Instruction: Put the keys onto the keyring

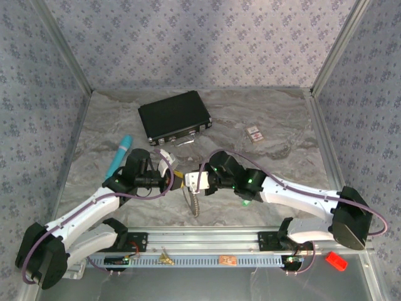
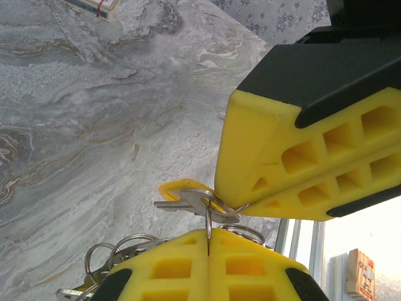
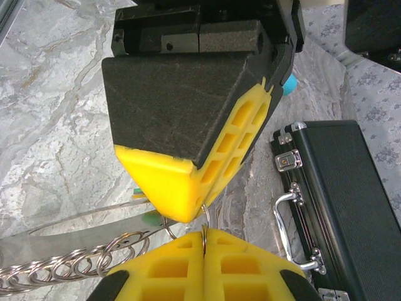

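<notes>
Saw the left fingers (image 2: 216, 243) and right fingers (image 3: 212, 241) tip to tip above the middle of the surface (image 1: 269, 113), toward its near edge. Found both pairs pressed shut, each pinching a thin wire loop of the keyring (image 1: 193, 202). Noted its chain hanging from that meeting point toward the near edge. Spotted a yellow key (image 2: 180, 188) against the loop just beside the left fingertips, and a green key head (image 3: 149, 217) partly hidden beneath the left fingers. Saw a black case (image 1: 174, 117) near the far edge, a teal stick (image 1: 119, 155) toward the left edge and a small card (image 1: 254, 133) toward the far right, all apart from the fingers.
</notes>
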